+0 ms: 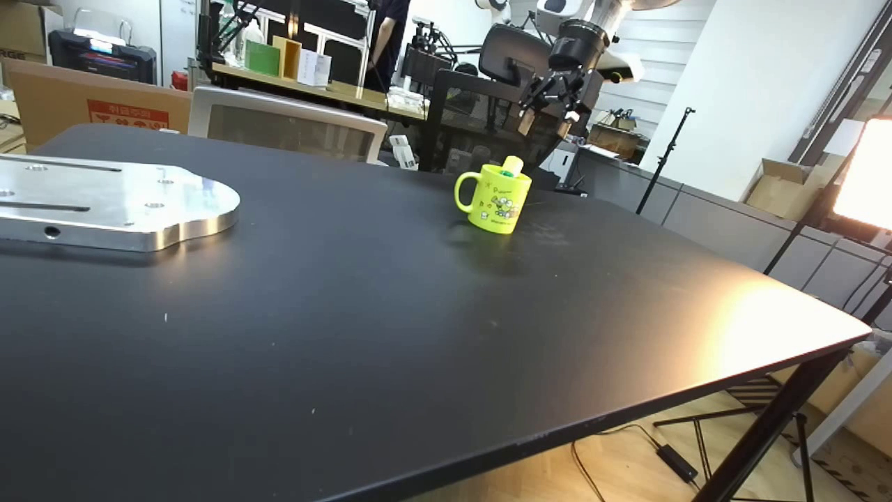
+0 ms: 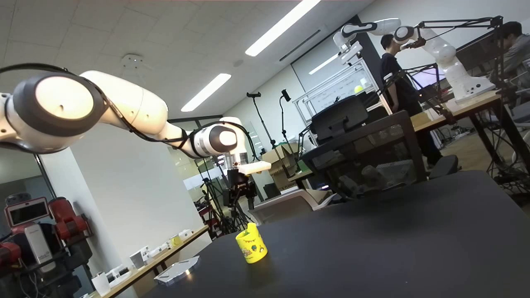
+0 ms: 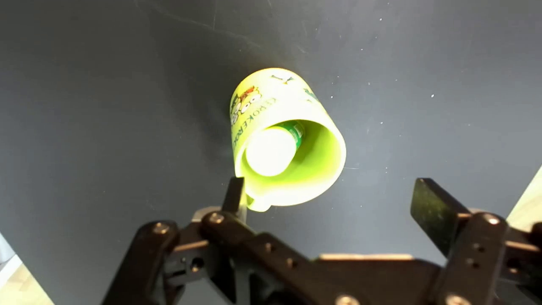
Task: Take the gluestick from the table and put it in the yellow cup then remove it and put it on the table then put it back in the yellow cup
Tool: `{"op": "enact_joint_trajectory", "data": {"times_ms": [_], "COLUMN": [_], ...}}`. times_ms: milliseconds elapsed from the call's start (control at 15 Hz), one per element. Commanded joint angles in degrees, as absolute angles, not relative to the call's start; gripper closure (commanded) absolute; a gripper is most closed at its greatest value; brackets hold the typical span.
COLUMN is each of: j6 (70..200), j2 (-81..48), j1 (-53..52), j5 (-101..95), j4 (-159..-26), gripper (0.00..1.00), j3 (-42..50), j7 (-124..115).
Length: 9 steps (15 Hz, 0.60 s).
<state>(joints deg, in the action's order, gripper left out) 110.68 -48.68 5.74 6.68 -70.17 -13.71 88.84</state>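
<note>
The yellow cup (image 1: 493,208) (image 2: 253,250) stands upright on the black table (image 1: 334,321), its handle toward the metal plate. Inside it the gluestick (image 1: 513,166) (image 2: 251,227) leans against the wall, its yellow end poking above the rim. Seen from above in the wrist view, the gluestick's end (image 3: 271,151) looks washed out by glare, with a bit of green body showing; its lower part is hidden in the cup (image 3: 292,103). My gripper (image 1: 545,127) (image 3: 330,184) hangs above the cup, open, fingers wide apart and holding nothing.
A thick silver metal plate (image 1: 118,202) (image 2: 177,270) lies on the same table, on the cup's handle side. Chairs (image 1: 286,129) (image 2: 368,157) stand along the table's edge. A bright lamp (image 1: 864,174) glows beyond one corner.
</note>
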Motion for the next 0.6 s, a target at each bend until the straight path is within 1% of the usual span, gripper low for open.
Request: {"op": "enact_joint_trajectory", "data": {"times_ms": [0,533], "j6": [105.8,104.1], "j2": [-55.0,-63.0], "j1": [4.3,4.0], "j5": [8.1,9.1], "j4": [-60.3,-49.7], "gripper": [0.0,0.0], "j3": [-13.0,-13.5], "j7": [88.9,89.4]}}
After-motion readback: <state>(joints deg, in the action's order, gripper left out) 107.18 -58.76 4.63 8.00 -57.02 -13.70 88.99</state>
